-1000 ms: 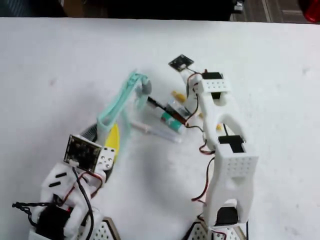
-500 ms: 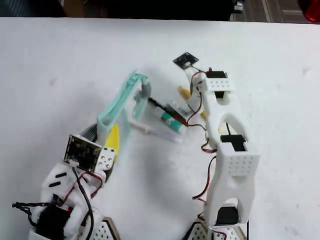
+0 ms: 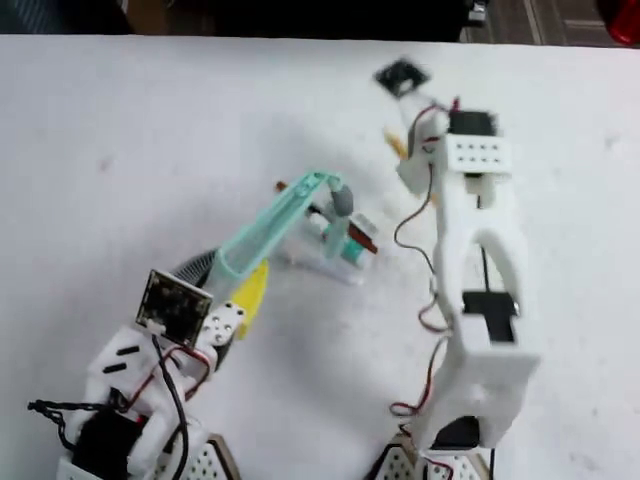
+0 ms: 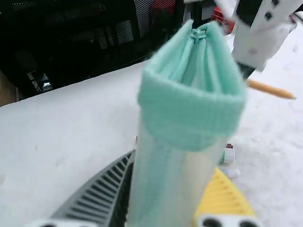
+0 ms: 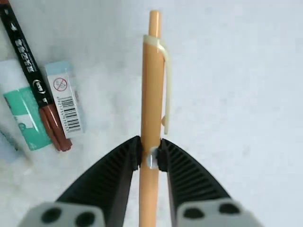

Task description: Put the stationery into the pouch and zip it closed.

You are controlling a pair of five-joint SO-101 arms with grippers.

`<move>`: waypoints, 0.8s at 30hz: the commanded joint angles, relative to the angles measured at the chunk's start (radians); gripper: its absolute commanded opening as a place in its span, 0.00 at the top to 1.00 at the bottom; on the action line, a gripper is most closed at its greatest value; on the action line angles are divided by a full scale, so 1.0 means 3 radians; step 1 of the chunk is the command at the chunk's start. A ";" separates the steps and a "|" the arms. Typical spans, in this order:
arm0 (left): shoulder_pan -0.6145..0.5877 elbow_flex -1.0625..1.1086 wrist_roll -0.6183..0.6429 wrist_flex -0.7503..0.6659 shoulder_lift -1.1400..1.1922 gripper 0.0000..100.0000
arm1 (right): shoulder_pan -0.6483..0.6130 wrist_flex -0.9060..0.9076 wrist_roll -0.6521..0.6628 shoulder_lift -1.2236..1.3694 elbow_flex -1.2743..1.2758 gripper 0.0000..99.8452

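Left tool [image 4: 175, 165] clamped on mint-green fabric pouch [image 4: 189, 109], right tool [image 5: 150, 146] at its two o'clock pinching slim orange plastic pen [image 5: 154, 71], over white worktop [image 3: 120, 130]

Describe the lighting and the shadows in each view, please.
High view: the white table is evenly bright, with only faint shadows. Left wrist view: the room behind the mint-green fabric pouch is dark. Right wrist view: the slim orange plastic pen casts hardly any shadow.
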 commanded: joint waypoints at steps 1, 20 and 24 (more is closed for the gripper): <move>0.0059 -0.0082 0.0010 0.0046 -0.0003 0.82 | 0.0008 0.0243 0.0020 -0.0754 -0.0343 0.98; 0.0033 -0.0082 0.0010 0.0046 -0.0003 0.82 | -0.1890 -0.0064 -0.1836 -0.2938 -0.0736 0.98; 0.0033 -0.0077 0.0010 0.0046 -0.0003 0.82 | -0.2406 -0.0084 -0.2005 -0.2928 -0.0706 0.98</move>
